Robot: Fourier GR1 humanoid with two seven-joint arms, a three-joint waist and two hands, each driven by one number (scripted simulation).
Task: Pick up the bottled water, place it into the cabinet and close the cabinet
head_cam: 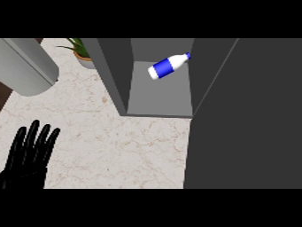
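The white plastic water bottle with a blue label (168,65) lies tilted inside the open grey cabinet (158,95). The dark door (254,115) stands beside it. The left hand (28,157) is held above the marble worktop (120,146), fingers straight, holding nothing.

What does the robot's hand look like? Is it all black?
Yes. The one hand in view, the left, is black all over, palm and fingers alike, with a slight sheen. The fingers are long and slim, made of rounded segments, so they look ridged. No markings, cables or sleeve show on it. Its forearm lies below the view's edge, and the right hand is out of sight.
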